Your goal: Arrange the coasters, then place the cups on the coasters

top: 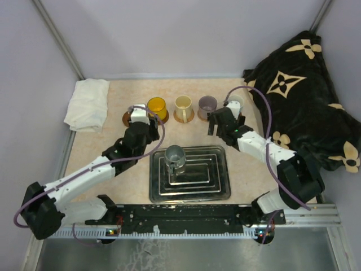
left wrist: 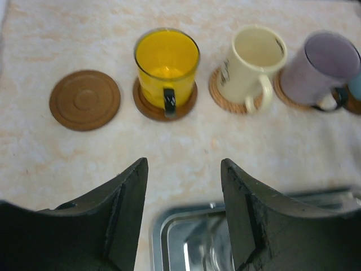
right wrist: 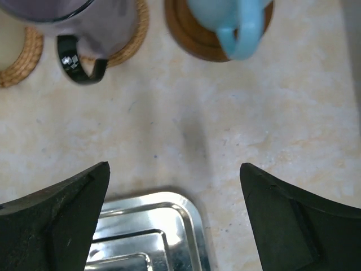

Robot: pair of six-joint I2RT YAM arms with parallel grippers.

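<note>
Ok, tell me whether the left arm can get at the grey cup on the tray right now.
Probably yes. The grey cup stands alone on the tray, close beside the left arm, nothing between them. The left end effector is open and empty, but faces away, so it must turn round first.

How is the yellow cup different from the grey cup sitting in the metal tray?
The yellow cup is bright orange-yellow, while the grey cup is dull grey. The yellow cup stands on a brown coaster. The grey cup stands in the metal tray, with no coaster under it. The yellow cup is in the back row beside the cream cup, but the grey cup stands alone. Both are upright, mouths up.
</note>
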